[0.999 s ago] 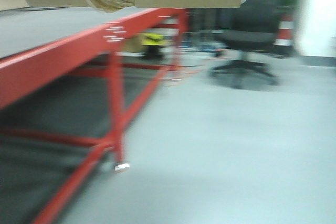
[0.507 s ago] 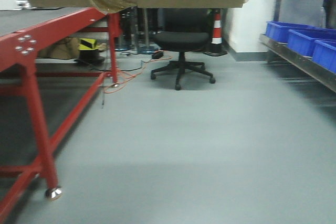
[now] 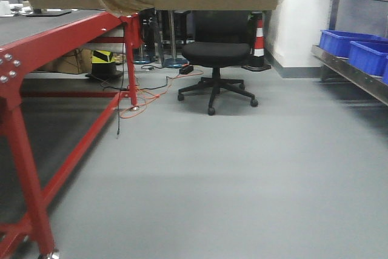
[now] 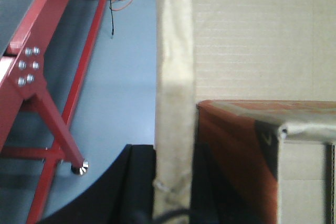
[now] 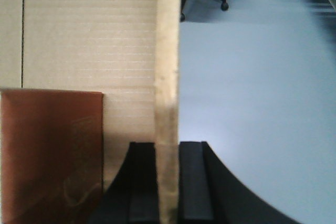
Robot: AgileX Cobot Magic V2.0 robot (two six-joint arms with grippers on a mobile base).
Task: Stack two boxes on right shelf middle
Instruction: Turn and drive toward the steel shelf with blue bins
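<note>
Both arms carry a cardboard box point(image 4: 252, 40) clear of the floor point(image 3: 242, 168). The left gripper point(image 4: 173, 182) is clamped over its left wall and the right gripper point(image 5: 168, 179) is pinched over its right wall, while an orange-sided carton point(image 5: 50, 150) rides inside. Each hold is only a thin pinch on creased board, so a wall could fold or slide free and tip the load. The box's underside fills the top edge of the front view, hiding anything at that height. A red steel table point(image 3: 60, 39) stands close on the left. An office chair point(image 3: 215, 53) and a striped cone point(image 3: 259, 37) lie ahead. The steel shelf point(image 3: 351, 72) at the right edge, well apart, already holds blue bins point(image 3: 339, 42), which a careless swing could clip.
</note>
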